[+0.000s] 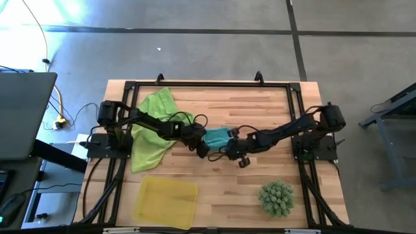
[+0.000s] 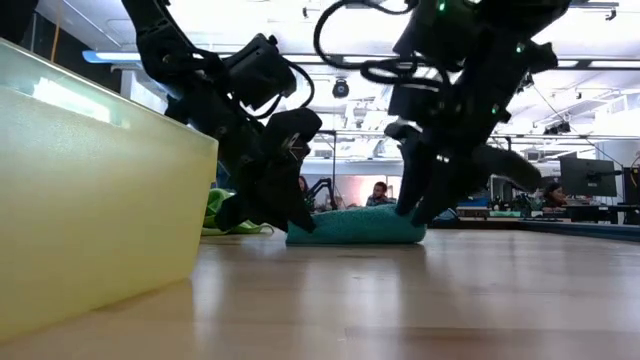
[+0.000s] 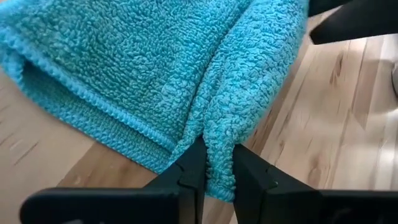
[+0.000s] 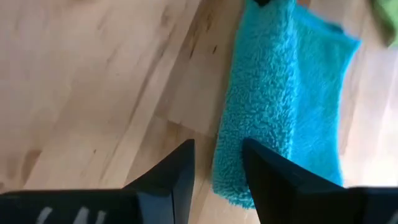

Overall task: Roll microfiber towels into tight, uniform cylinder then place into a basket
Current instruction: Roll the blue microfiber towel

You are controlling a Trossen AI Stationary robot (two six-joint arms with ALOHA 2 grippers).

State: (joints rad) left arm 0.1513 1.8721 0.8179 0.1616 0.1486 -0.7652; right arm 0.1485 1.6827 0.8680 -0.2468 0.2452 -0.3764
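Observation:
A teal microfiber towel (image 1: 218, 136), folded into a thick narrow bundle, lies on the wooden table between my two grippers. In the low view the towel (image 2: 355, 225) shows as a low roll flat on the wood. My left gripper (image 1: 203, 149) is at its left end, shut on a fold. At its right end my right gripper (image 1: 235, 155) is open, its fingers (image 4: 270, 171) standing at the towel's edge (image 4: 233, 180). A lime-green towel (image 1: 153, 127) lies crumpled at the left. The yellow basket (image 1: 166, 201) sits near the front edge. My left gripper pinches a thick folded ridge of the teal towel (image 3: 221, 134) between its two fingers, at the bundle's end, several layers together. The fingers slant down from the table's left side. The towel stays lying on the table. My right gripper: I cannot tell whether its finger touches the towel's edge.
A green spiky plant-like ball (image 1: 277, 198) sits at the front right. A black frame (image 1: 208, 83) runs around the table's edges. Bare wood lies between the basket and the ball.

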